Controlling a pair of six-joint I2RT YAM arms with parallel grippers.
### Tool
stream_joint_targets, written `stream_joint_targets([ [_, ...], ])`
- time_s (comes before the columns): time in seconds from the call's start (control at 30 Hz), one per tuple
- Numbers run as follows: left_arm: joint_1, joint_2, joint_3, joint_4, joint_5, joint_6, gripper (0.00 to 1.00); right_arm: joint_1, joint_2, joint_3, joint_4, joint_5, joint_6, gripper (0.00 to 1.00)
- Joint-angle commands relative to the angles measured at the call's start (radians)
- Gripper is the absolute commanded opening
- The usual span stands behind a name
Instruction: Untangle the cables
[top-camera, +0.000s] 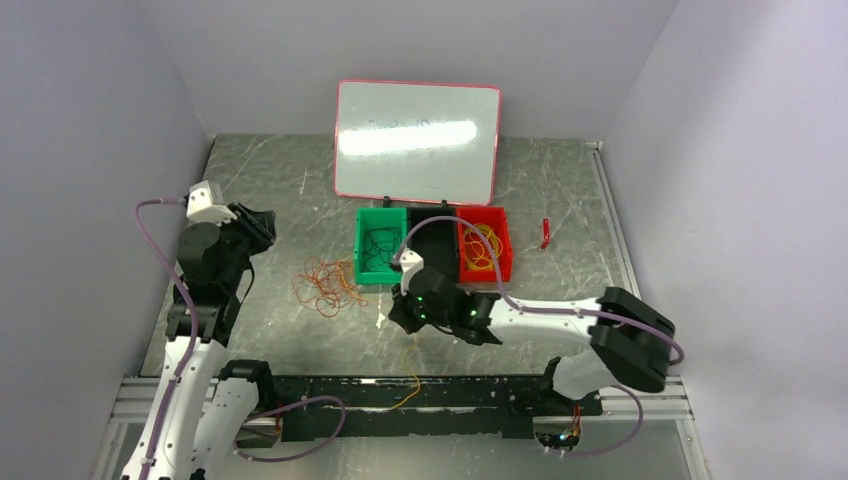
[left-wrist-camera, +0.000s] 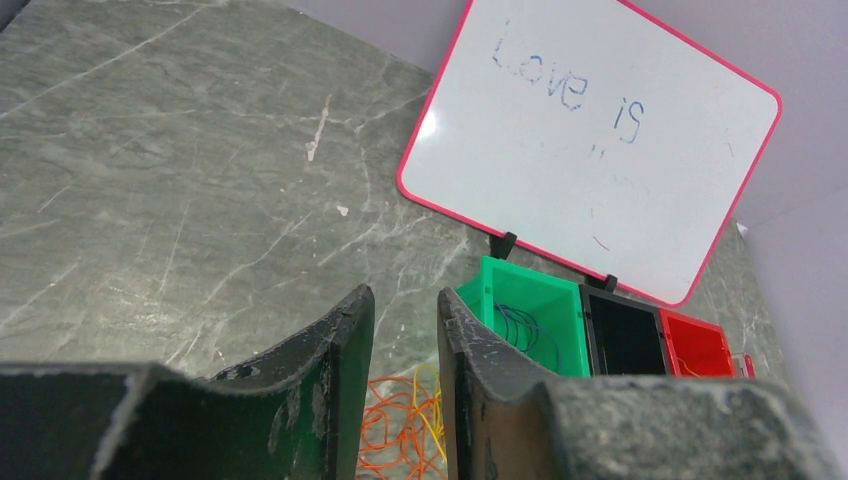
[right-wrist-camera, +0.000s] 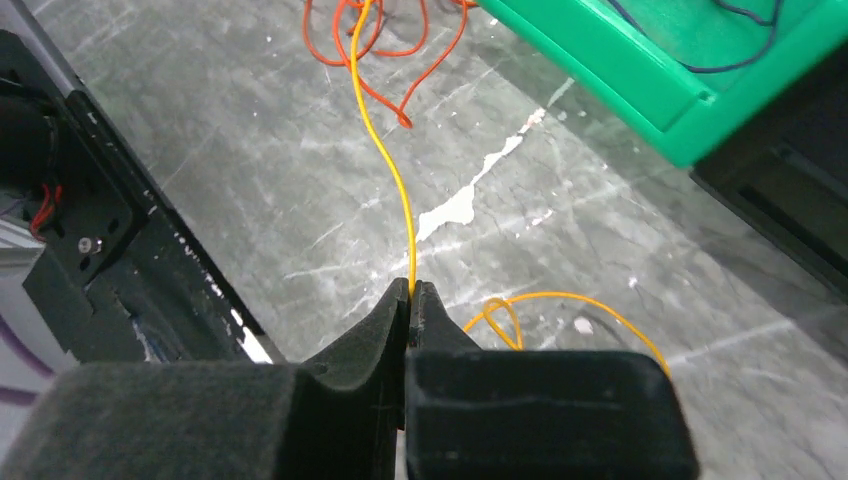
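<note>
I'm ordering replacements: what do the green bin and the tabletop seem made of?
Green bin: likely moulded plastic, smooth and slightly glossy, uniform colour, thick rim. Tabletop: grey stone-look surface with pale veins and scuffs; real stone or printed laminate, I cannot tell.

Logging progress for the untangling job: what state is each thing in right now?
Left gripper: fingers apart, empty.
Right gripper: shut on yellow cable.
Orange cables: tangled heap on table.
Green bin: holds dark cables.
Red bin: holds yellow cables.
Whiteboard: propped upright.
</note>
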Motion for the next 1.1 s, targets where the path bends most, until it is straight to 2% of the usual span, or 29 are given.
stream_joint_targets([
  [0.0, 0.01, -0.01, 0.002, 0.006, -0.005, 0.005, 0.36, 0.005, -0.141, -0.015, -0.106, 0.053, 0.027, 0.0],
  [0.17, 0.01, -0.017, -0.031, 0.036, 0.102, 0.005, 0.43, 0.004, -0.237, 0.08, -0.166, -0.036, -0.064, 0.0],
  [0.33, 0.01, -0.059, -0.072, 0.03, 0.234, -0.074, 0.52, 0.004, -0.163, 0.268, -0.236, -0.088, -0.146, 0.0],
  [0.57, 0.01, -0.182, -0.161, 0.046, 0.418, -0.13, 0.61, -0.001, -0.064, 0.421, -0.194, -0.044, -0.16, 0.0],
  [0.67, 0.01, -0.231, -0.172, 0.005, 0.427, -0.098, 0.64, -0.003, -0.031, 0.483, -0.206, -0.022, -0.136, 0.0],
  [0.8, 0.01, -0.268, -0.156, -0.041, 0.438, -0.046, 0.66, -0.005, 0.028, 0.588, -0.309, 0.008, -0.125, 0.0],
  [1.07, 0.01, -0.227, -0.115, -0.035, 0.476, 0.031, 0.63, -0.028, 0.085, 0.698, -0.388, -0.049, -0.1, 0.0],
])
